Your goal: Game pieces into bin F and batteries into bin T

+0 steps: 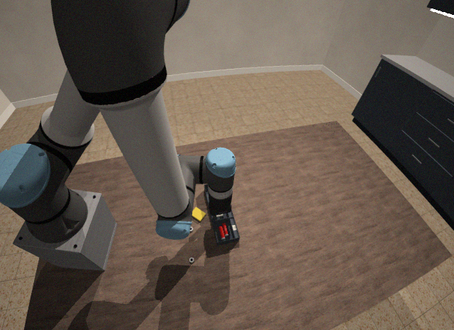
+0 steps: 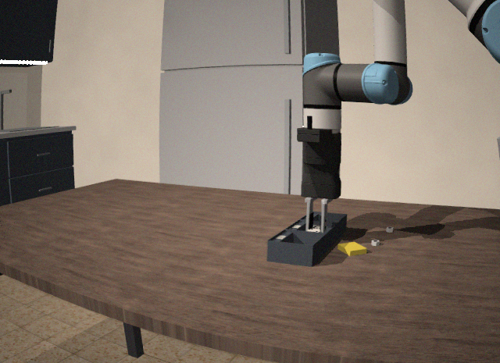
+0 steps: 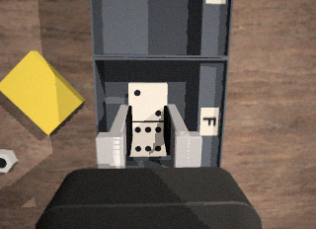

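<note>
- Domino (image 2: 315, 229) (image 3: 148, 108), white with black pips, is clamped between the fingers (image 1: 220, 215) (image 2: 316, 230), upper half jutting past them.
- It sits over the F compartment, the middle one of the dark bin row (image 1: 228, 242) (image 2: 289, 252) (image 3: 160, 57); whether it touches the floor inside, I cannot tell.
- Two red batteries (image 1: 223, 231) lie side by side in the bin row's end compartment, whose label is too small to read.
- Yellow block (image 1: 198, 214) (image 2: 352, 248) (image 3: 41, 93) rests on the worktop (image 1: 311, 209) (image 2: 181, 262) (image 3: 276, 91), near the bin row's unlabelled long side.
- Two nuts lie farther out on that side.
</note>
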`<action>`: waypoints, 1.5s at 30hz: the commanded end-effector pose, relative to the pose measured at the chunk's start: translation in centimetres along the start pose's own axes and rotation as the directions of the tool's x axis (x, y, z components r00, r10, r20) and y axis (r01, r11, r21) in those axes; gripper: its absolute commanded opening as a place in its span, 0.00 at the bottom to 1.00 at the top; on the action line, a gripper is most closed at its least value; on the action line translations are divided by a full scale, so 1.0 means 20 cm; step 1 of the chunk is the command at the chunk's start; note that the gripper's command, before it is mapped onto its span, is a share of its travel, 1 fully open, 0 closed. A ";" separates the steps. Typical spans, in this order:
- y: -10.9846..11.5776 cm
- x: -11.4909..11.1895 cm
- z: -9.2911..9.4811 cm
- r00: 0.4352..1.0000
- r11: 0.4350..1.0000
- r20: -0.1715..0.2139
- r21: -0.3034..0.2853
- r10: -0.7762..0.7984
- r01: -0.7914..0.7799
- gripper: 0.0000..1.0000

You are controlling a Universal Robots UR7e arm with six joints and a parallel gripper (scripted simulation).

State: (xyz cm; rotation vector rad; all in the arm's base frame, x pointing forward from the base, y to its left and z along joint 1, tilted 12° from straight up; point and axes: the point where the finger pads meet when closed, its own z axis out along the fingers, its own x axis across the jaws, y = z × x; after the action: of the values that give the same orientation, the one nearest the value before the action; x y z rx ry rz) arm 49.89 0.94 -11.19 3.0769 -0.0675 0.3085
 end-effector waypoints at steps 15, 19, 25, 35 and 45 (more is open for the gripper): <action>0.00 0.01 0.06 1.000 1.000 -0.002 0.000 0.000 0.000 0.49; 0.00 0.01 0.06 1.000 1.000 -0.002 0.000 0.000 0.000 0.49; 0.00 0.01 0.06 1.000 1.000 -0.002 0.000 0.000 0.000 0.65; 0.00 0.01 0.06 1.000 1.000 -0.002 0.000 0.000 0.000 0.65; 0.00 0.01 0.01 1.000 1.000 -0.002 0.000 0.000 0.000 0.65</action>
State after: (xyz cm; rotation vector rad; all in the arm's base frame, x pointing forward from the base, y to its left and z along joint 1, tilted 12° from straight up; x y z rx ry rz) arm 50.12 0.87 -12.06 3.0768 -0.0676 0.3088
